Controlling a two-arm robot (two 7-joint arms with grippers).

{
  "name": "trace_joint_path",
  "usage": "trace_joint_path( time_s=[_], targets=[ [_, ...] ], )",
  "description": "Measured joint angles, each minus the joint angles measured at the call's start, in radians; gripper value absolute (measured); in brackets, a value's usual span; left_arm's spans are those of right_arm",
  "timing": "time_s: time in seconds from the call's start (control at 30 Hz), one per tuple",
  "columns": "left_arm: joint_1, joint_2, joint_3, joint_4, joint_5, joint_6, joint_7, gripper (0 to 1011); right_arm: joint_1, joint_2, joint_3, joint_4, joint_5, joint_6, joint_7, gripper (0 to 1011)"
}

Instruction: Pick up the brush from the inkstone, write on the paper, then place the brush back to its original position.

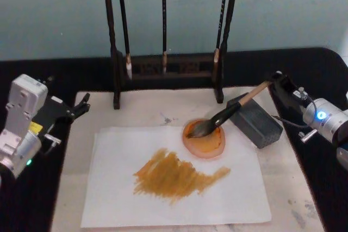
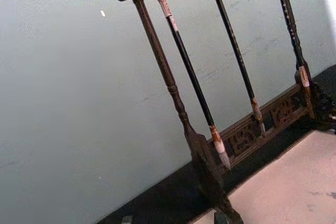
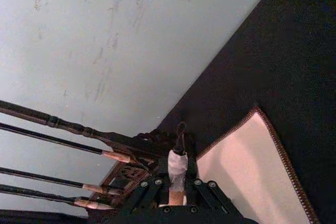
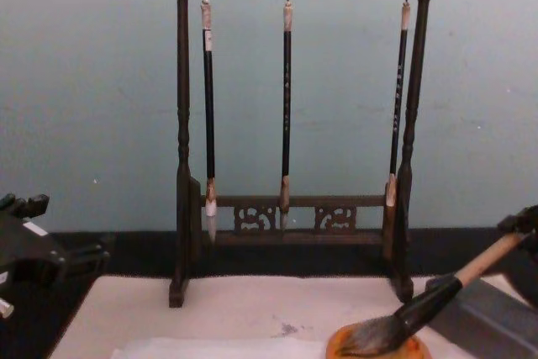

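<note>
Black worktop (image 1: pixel 310 63) carries an off-white mat (image 1: pixel 147 107), and nearest the robot on that mat lies the paper (image 1: pixel 109 199), already marked across its middle with a broad patch of orange-brown strokes (image 1: pixel 174 175), so the writing looks done. At the paper's far right corner sits the inkstone (image 1: pixel 209 148), and the brush (image 1: pixel 228 113) has its bristles down in it. The brush's long axis runs from the dish up and away toward the worktop's right far corner, its handle passing over the far end of a grey block (image 1: pixel 258 126) just beside the dish. The right gripper (image 1: pixel 278 81) is at the upper end of that handle; seen from the right wrist, its fingers (image 3: pixel 152 184) sit close on either side of the pale end cap with its cord loop, so it appears clamped on the brush. What the coming move seems to turn on is letting go without tipping the handle off its lean. The left gripper (image 1: pixel 81 104) hangs idle off the mat's left edge, well apart from the brush. Farthest back, along the mat's far edge, a dark wooden rack (image 1: pixel 163 69) holds three thin brushes (image 1: pixel 163 20) before a pale wall.
</note>
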Motion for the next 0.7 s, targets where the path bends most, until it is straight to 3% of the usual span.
trace_joint_path(
  time_s=[0.3,0.47,0.7],
  targets=[
    [0.0,0.0,0.0,0.0,0.0,0.0,0.0,1010,0.001,0.016,-0.018,-0.003,0.014,-0.009,-0.009,167],
    [0.0,0.0,0.0,0.0,0.0,0.0,0.0,1009,0.01,0.03,-0.039,0.005,0.012,-0.011,0.014,166],
    [0.0,0.0,0.0,0.0,0.0,0.0,0.0,1010,0.01,0.029,-0.037,0.004,0.011,-0.012,0.014,166]
  ],
)
